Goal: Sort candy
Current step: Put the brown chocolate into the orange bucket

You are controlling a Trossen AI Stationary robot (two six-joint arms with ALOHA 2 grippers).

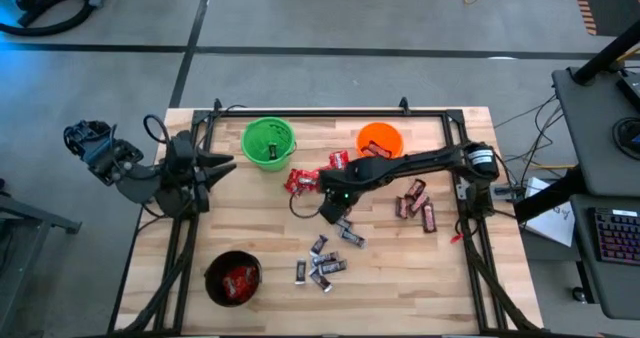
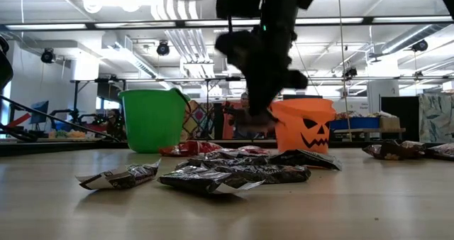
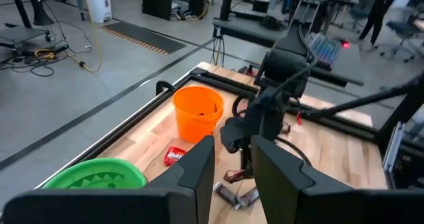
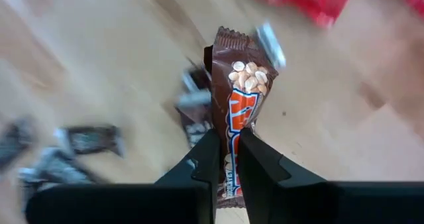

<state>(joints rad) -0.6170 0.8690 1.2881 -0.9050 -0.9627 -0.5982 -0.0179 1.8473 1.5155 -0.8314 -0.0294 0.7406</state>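
Above the wooden table [image 1: 250, 228], near the orange bucket [image 1: 380, 139], the right gripper [image 4: 225, 159] has its fingers pinched on a brown peanut bar [image 4: 240, 105], lifted clear of the black-silver bars [image 1: 325, 263]. Left gripper [image 1: 215, 168] waits beside the green bucket [image 1: 268, 141], fingers slightly apart, holding nothing.

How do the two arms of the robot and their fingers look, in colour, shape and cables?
Both arms are dark, nearly black, built of jointed segments. The right arm has a round silver-ringed joint near its base and a small green light near the wrist. A thin black cable loops beside its gripper. The right gripper has flat, dark, tapering fingers. The left gripper has broad, dark, slab-like fingers.
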